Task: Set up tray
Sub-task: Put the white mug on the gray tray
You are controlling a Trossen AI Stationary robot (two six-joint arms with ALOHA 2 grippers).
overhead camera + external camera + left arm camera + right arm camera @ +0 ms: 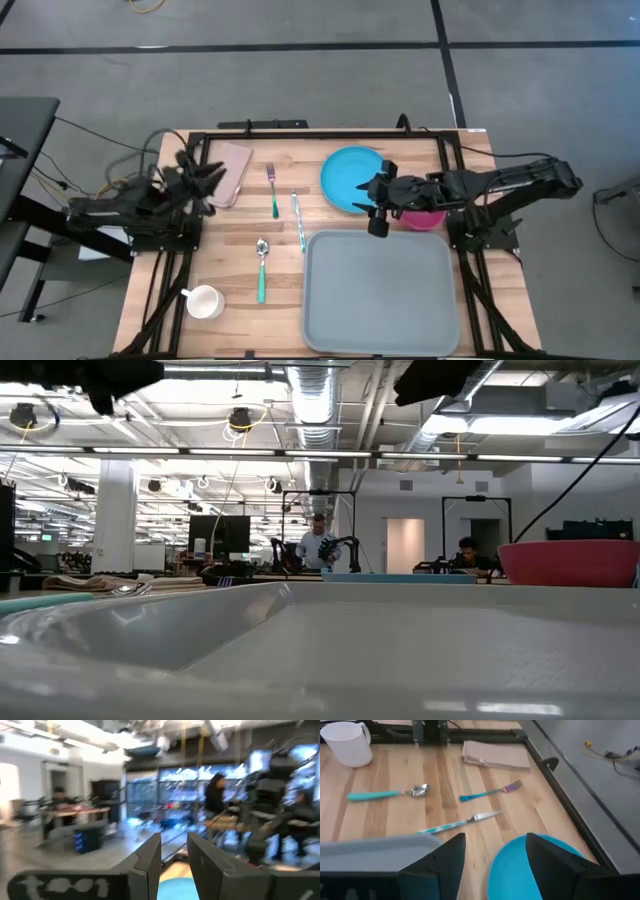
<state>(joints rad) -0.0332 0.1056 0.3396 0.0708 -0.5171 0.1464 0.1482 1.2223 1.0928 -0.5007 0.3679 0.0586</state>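
We see the tray (380,292) lying flat on the table's near right part, and judge it light, stiff and slippery, best gripped at its rim, while our right gripper (378,208) hovers half open, empty, above the blue plate (345,175).
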